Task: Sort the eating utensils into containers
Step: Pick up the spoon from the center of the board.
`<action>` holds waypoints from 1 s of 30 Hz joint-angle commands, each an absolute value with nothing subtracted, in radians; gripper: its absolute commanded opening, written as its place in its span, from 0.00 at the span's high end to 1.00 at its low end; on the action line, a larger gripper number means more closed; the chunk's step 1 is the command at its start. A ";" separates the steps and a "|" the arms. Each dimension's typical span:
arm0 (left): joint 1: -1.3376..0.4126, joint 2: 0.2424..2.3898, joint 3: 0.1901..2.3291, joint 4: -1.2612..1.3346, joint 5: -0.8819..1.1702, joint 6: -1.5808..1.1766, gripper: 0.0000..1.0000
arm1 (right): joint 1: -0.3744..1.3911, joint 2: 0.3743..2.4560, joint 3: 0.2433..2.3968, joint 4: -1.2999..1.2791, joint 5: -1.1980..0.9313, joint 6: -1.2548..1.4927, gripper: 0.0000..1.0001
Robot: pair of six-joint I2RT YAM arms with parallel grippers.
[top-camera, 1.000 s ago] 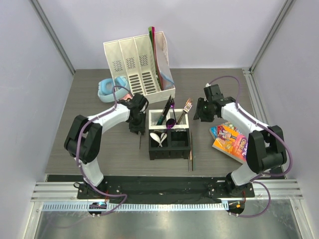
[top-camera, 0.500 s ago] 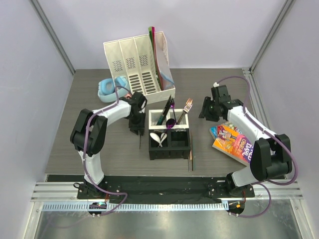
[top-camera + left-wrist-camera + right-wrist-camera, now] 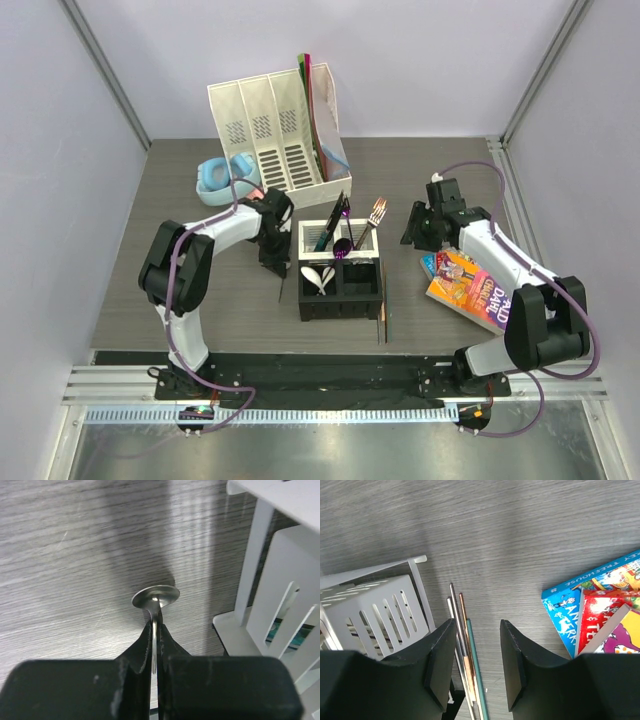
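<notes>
Left claw (image 3: 156, 625) is clenched on the thin neck of a metal spoon (image 3: 156, 596), left of centre in the top view, just beside the caddy (image 3: 340, 270). Risk imo: tiny pinch on slick metal, so the spoon could swivel or slip on the lift, or clip the caddy wall. Spoon's small and shiny w/ a round bowl. Further right, chopsticks (image 3: 462, 645) lie along the caddy's side. The right claw (image 3: 476, 665) hangs released over them, empty.

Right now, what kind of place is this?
Probably a robot test booth in a lab: two robot arms bolted to a table, plain walls around, and chopsticks lying beside a caddy for sorting.
</notes>
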State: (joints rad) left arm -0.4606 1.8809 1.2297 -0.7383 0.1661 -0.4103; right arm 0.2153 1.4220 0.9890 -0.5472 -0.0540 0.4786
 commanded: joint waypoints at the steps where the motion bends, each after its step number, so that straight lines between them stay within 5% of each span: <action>1: -0.439 1.836 1.255 -0.773 0.118 -0.382 1.00 | 0.204 1.399 1.029 -0.512 -0.049 0.488 0.54; 10: -0.400 1.623 1.287 -0.793 0.015 -0.354 1.00 | 0.202 1.419 1.009 -0.522 -0.110 0.552 0.57; 18: -0.420 1.534 1.445 -0.858 0.155 -0.429 1.00 | 0.202 1.348 0.924 -0.522 -0.161 0.560 0.52; 30: -0.589 1.379 1.350 -0.738 0.224 -0.345 1.00 | 0.183 1.388 0.966 -0.531 -0.162 0.547 0.52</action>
